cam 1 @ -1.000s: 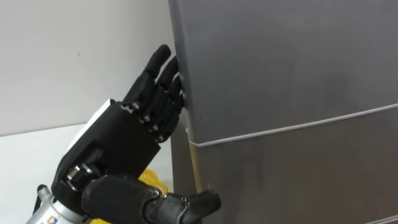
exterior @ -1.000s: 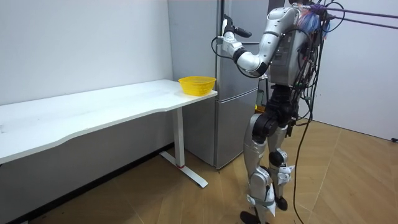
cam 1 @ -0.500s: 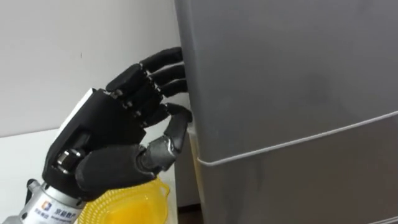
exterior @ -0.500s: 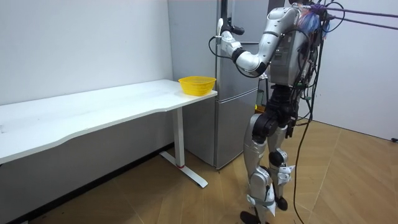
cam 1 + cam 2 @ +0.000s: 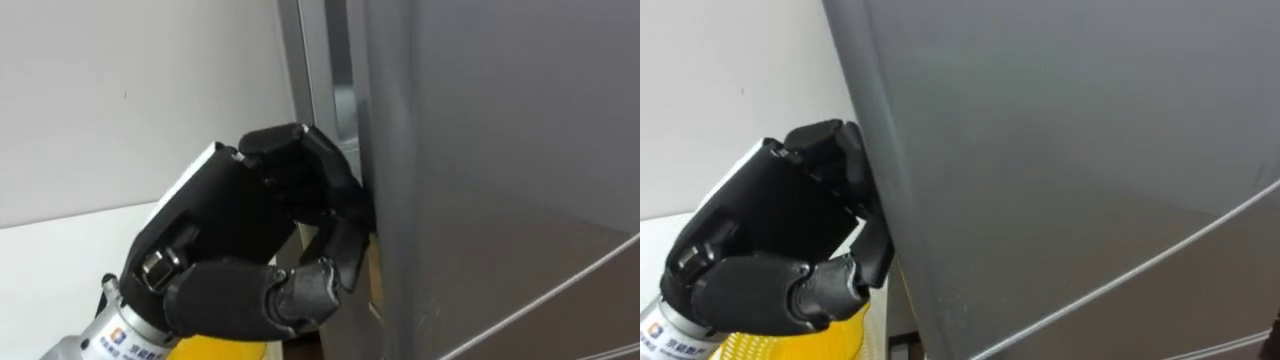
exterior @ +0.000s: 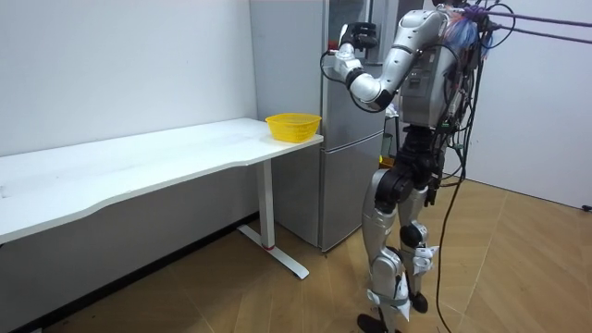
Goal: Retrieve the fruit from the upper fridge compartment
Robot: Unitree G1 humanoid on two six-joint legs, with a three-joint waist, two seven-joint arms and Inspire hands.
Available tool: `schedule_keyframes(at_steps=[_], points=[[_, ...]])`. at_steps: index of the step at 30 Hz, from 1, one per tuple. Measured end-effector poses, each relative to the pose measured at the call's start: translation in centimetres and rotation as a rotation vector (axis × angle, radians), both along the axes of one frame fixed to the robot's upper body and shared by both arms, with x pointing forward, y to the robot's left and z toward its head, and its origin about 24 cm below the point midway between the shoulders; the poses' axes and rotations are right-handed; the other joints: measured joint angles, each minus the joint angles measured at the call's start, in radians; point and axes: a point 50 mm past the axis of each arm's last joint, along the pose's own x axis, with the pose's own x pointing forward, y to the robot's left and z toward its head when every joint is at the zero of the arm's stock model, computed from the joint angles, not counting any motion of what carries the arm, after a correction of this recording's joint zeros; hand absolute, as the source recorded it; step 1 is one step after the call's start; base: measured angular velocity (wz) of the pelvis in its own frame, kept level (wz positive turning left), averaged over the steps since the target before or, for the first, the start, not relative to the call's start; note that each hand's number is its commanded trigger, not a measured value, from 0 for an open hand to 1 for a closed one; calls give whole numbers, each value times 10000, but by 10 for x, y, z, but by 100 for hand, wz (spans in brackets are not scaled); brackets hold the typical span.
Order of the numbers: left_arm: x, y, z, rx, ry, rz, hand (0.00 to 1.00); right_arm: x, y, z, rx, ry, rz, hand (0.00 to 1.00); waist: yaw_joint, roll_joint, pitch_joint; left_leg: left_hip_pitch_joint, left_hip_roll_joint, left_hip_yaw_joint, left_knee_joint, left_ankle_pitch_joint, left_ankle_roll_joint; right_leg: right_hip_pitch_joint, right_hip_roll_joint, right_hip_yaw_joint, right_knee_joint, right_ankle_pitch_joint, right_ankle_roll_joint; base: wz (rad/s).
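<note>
Curling round the left edge of the upper fridge door (image 5: 500, 150), the left hand (image 5: 250, 235) clamps a stiff, smooth, probably weighty panel, best pulled at that edge.

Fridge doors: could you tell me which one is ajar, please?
The upper door, its edge hooked by the left hand, shows a gap; the lower door is shut.

You'll find no readable text here: the small printed label (image 5: 124, 338) on the wrist, just below the left robot hand (image 5: 215, 232), is too small to make out.
</note>
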Motion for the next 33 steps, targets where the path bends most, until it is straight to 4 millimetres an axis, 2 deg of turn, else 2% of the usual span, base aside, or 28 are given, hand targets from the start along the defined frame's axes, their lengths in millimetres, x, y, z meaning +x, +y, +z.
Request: schedule_keyframes(at_steps=[3,5,6,7,14,19,24,26,29,33], points=[[-1,-2,-1,70,-48,-207,100,0,0,0,-11,-2,1,0,-8,-35,-12,-1,1,0,0,0,0,5,1,6,4,3,-4,0],[-1,-3,-1,80,-51,-292,60,0,-1,0,-18,-5,4,0,-8,-44,-9,-1,1,0,0,0,0,7,1,7,4,3,-4,0],[-1,-3,-1,96,-68,-333,44,0,-1,0,-20,-5,5,0,-9,-44,-9,-1,1,0,0,0,0,7,2,9,4,3,-4,0],[-2,-4,-1,104,-103,-416,0,0,-1,0,-22,-7,7,0,-9,-44,-10,-2,1,0,-1,0,0,6,2,9,1,3,-4,0],[-7,-12,-1,166,-244,-1229,0,1,-1,0,62,26,26,0,-64,-70,-21,20,-3,18,-12,0,0,5,8,60,-8,15,0,0],[-9,-20,-2,6,-226,-1990,0,2,-1,0,61,10,47,0,-351,-86,-17,25,-7,36,-15,0,0,17,8,90,-10,27,4,0],[-10,-38,6,194,-594,-2875,0,1,0,0,171,83,41,0,-528,-102,-17,-14,-5,42,1,1,1,15,10,115,-8,31,0,-1],[-11,-48,8,295,-690,-3300,0,0,0,0,167,110,38,0,-572,-60,-45,-11,1,69,1,1,2,17,21,142,-2,43,-4,-4],[-14,-57,8,414,-721,-3814,0,0,1,0,162,170,285,0,-619,33,-93,25,36,319,1,1,1,18,29,177,-10,47,-5,-5],[-18,-68,6,538,-715,-4447,0,3,2,0,201,144,430,0,-784,59,-82,87,83,489,-6,2,0,7,63,205,-33,48,-16,-4]])
